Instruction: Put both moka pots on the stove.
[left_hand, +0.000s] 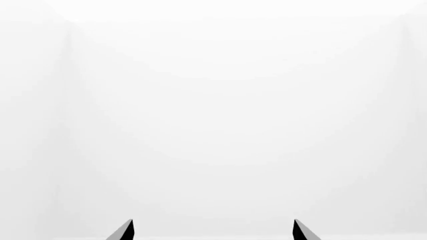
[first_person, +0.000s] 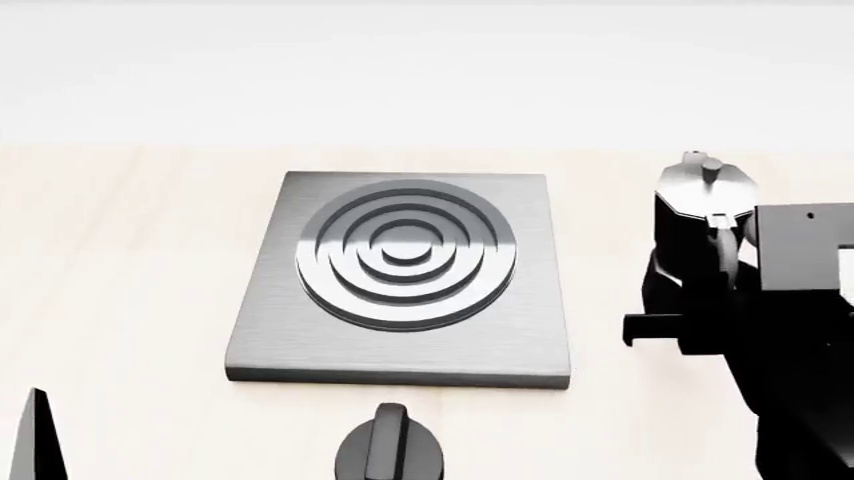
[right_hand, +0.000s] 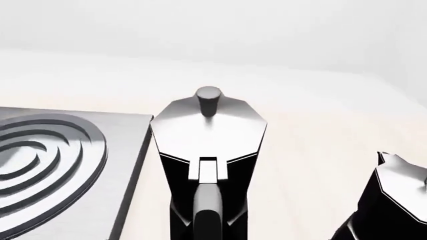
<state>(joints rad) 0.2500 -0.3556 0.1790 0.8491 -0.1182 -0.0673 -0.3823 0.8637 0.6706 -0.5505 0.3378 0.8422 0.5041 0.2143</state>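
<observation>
Pale wooden tabletop carries the flat square brushed-grey stove; one glossy black faceted moka pot with silver lid stands just beside its right edge, a second identical pot nearby; right pincer's state cannot be told; left pincer apart, empty; round black knob near the stove's front.

Two dark tips of the left tool stand apart, seemingly before blank white.

stove unobstructed, knob (squat) just before it
</observation>
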